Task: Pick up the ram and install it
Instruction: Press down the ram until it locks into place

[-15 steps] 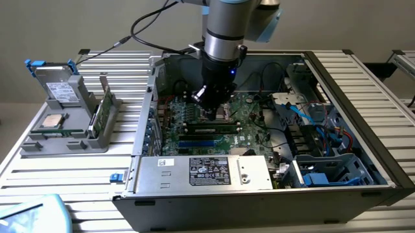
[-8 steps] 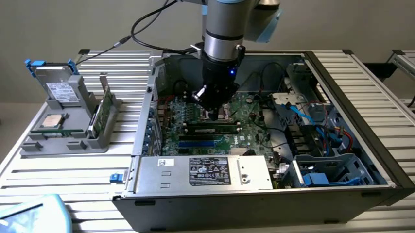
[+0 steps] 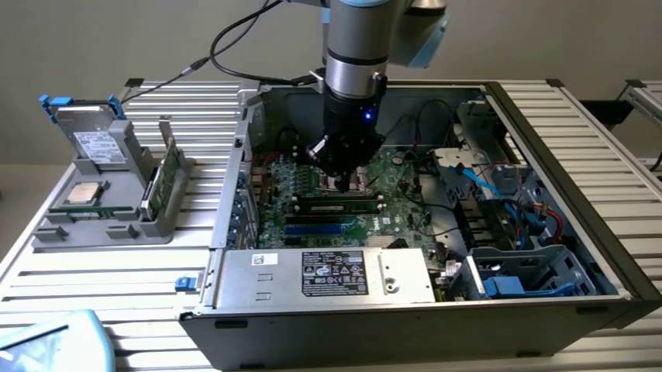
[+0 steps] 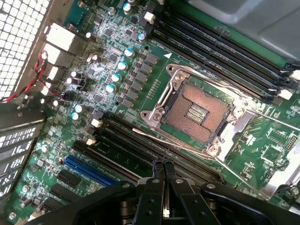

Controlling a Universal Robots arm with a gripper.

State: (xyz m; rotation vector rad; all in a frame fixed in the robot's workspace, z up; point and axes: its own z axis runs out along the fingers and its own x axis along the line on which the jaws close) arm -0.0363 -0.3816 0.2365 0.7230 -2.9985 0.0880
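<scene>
Ram (image 3: 333, 205) appears in the exterior view as a green stick with dark chips, lying along one of the black memory slots just below the hand's fingertips, on the near side of the hand from that camera. It looks to be already in its slot, though whether it is fully seated cannot be told. The hand (image 3: 342, 184) is deep inside the open computer case (image 3: 579, 194), its fingers pressed together with nothing between them. In the wrist view the tips hang over the row of memory slots (image 4: 140, 145), with the open processor socket (image 4: 197, 112) just beyond them.

Judging by this, the step in hand is pressing the stick home with the closed fingertips. To do that well, the push should go straight down on the stick's top edge, not at a slant, and near enough to each end that both latches can snap in. Pressure should build gently, since the board beneath flexes. The tips must keep off the bare socket, whose contacts are easily damaged.

Well away from the hand, a grey rack (image 3: 104, 225) on the surface (image 3: 104, 271) holds another green board on edge.
</scene>
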